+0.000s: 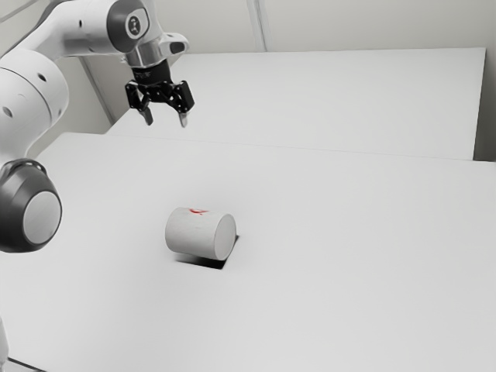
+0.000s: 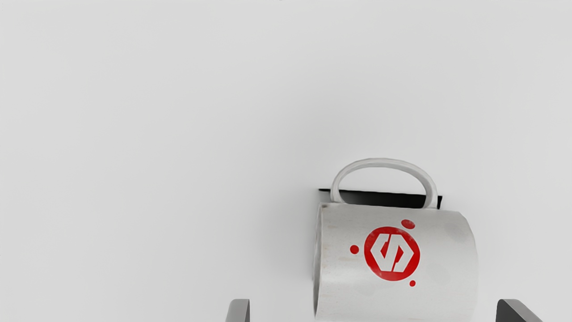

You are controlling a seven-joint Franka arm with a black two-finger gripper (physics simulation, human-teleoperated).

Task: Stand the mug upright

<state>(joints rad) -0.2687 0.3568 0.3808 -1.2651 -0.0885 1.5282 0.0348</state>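
My gripper (image 1: 166,122) hangs spread wide, the mug (image 1: 191,234) lying sideways toward its half past five in the exterior view.

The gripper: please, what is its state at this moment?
Gripper: open, fingers apart, holding nothing; it hangs above the table, clear of the mug lying on its side.
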